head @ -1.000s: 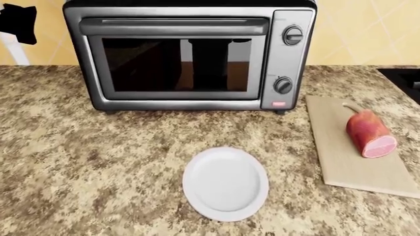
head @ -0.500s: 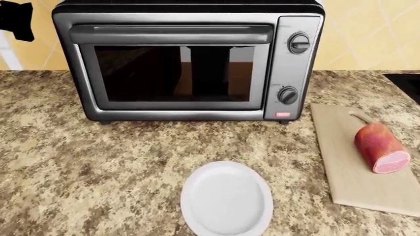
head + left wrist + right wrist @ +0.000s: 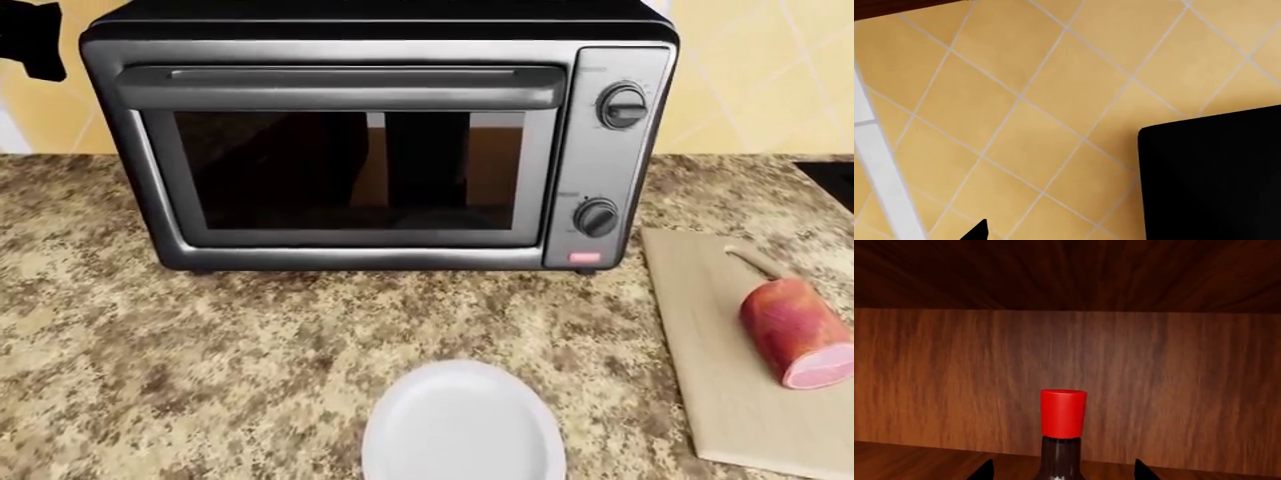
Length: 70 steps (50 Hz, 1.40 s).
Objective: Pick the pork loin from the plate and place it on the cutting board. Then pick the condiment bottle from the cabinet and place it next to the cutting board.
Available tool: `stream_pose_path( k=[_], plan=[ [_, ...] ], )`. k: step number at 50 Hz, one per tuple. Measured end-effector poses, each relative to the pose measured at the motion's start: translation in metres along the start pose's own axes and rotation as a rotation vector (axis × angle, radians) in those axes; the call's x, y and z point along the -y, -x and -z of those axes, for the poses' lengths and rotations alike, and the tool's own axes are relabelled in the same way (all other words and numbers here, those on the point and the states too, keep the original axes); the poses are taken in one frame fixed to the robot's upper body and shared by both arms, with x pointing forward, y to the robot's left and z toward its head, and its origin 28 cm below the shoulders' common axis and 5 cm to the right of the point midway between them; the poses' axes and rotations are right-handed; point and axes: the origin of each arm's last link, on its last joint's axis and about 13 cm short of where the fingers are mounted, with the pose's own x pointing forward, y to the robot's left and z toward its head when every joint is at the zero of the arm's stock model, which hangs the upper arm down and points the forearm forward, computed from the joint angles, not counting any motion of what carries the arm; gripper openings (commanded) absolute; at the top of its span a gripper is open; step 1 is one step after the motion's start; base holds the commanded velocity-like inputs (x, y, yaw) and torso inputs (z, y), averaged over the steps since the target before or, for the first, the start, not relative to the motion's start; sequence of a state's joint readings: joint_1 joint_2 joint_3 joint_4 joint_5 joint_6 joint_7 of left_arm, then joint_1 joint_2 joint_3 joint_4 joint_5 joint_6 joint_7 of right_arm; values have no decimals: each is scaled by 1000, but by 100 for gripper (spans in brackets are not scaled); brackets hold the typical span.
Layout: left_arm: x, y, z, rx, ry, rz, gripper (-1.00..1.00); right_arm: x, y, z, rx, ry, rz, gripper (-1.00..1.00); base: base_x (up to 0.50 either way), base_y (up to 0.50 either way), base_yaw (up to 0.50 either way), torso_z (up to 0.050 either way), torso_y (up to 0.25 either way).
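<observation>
Two right gripper [image 3: 1062, 471] tips flanking condiment bottle [image 3: 1063, 432], untouched

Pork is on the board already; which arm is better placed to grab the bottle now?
Right. Its wrist view shows the condiment bottle upright between its claw tips inside the wooden cabinet. The left wrist view shows tiled wall and no bottle.

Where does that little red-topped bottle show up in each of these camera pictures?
Head view: the condiment bottle is not in it.
Left wrist view: not in it either.
Right wrist view: the condiment bottle stands low in the middle, before a brown wooden wall.
Shared landmark: the yellow tiled wall, also behind the toaster oven in the head view.
</observation>
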State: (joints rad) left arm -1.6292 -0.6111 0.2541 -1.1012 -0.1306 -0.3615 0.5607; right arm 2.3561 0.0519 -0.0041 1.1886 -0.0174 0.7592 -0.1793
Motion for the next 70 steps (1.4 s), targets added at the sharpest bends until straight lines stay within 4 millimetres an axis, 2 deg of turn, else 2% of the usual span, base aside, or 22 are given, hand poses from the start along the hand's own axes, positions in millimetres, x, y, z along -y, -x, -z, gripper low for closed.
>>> stream_pose_path(
  k=[22,46,47,70],
  plan=[
    [-2,2,3,-4,12,-6,100,-2,-2,1,7,-2,-1,100,0,0,0,0,0],
    [-3,0,2,1,25,-4,100,-3,-3,3,7,-6,-11,100,254,0,0,0,0],
    [-3,0,2,1,25,-4,100,-3,-3,3,7,-7,-11,-100,0,0,0,0,0],
    [-2,1,2,5,23,-9,100,-4,-3,0,32,-4,-56,-100,0,0,0,0,0]
  ],
)
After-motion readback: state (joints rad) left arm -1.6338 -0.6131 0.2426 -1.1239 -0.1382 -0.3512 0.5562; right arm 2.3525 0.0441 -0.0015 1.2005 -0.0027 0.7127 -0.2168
